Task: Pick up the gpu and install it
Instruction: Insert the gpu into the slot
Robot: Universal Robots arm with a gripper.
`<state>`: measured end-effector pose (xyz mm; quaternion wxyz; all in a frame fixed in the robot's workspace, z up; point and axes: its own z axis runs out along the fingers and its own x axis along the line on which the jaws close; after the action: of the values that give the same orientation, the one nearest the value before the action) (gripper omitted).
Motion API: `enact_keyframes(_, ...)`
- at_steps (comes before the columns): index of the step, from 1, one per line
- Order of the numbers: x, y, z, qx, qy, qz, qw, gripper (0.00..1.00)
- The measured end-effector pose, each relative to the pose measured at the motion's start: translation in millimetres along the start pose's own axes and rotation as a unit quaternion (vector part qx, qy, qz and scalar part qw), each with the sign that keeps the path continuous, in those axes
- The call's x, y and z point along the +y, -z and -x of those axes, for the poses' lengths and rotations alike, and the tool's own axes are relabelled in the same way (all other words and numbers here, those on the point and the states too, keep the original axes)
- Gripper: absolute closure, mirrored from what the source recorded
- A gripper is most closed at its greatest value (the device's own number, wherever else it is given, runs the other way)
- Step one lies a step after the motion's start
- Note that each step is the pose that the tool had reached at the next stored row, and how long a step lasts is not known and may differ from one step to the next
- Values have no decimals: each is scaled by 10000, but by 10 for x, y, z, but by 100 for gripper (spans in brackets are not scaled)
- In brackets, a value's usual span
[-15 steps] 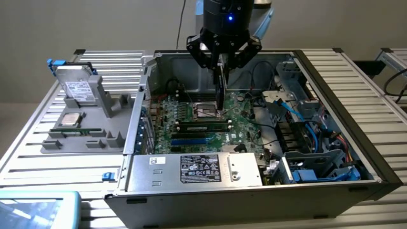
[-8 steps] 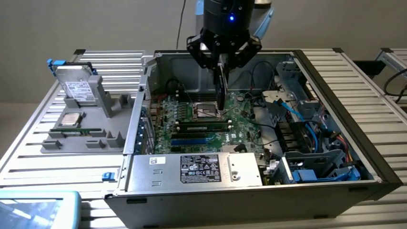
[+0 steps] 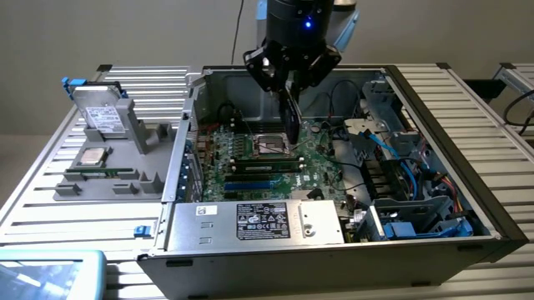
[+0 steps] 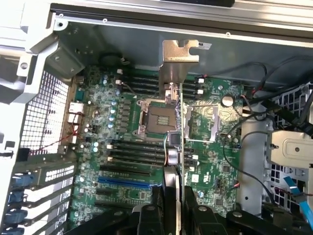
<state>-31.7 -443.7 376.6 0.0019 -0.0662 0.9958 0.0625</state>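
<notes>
open computer case (image 3: pixel 492 215) lying on its side on the slatted table (image 3: pixel 467 100), and it is packed. green circuit board (image 3: pixel 250 182) across the floor of it, an empty processor socket (image 3: pixel 271 145) near the middle, dark memory sticks (image 3: pixel 267 166) just in front of the socket. the power supply (image 3: pixel 259 222), with its labelled silver face, sits along the near wall. at the exterior view's right are blue cables (image 3: pixel 386 145) and a metal drive cage (image 3: pixel 417 209).

over at the exterior view's left, outside the case, there's a grey tray (image 3: pixel 84 191). in it a silver drive box (image 3: pixel 104 116) with a white label stands propped up, and a square silver chip (image 3: pixel 94 156) lies flat just in front of it.

now the gripper (image 3: pixel 291 84): it's above the middle of the case and its fingers are clamped on the graphics card (image 3: pixel 293 122). the card hangs straight down from the jaws, edge-on and upright, its lower end down by the socket. whether it touches the board, can't tell.

from the wrist, the graphics card (image 4: pixel 172 144) runs as a thin line out from between the two black fingers of the gripper (image 4: pixel 172 208), right across the socket area, and its metal end bracket (image 4: pixel 180 51) stands at the far end against the grey case wall.
</notes>
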Motion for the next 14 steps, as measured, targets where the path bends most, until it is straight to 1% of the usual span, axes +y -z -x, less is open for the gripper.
enact_keyframes(3,0,-1,0,34,270,4,9996,72)
enact_keyframes(5,0,-1,0,57,457,7,9989,72)
enact_keyframes(7,0,0,0,80,635,8,9979,72)
enact_keyframes(10,0,-1,0,113,901,12,9959,72)
enact_keyframes(12,0,-1,0,136,1081,14,9940,72)
enact_keyframes(14,0,-1,0,158,1264,16,9918,72)
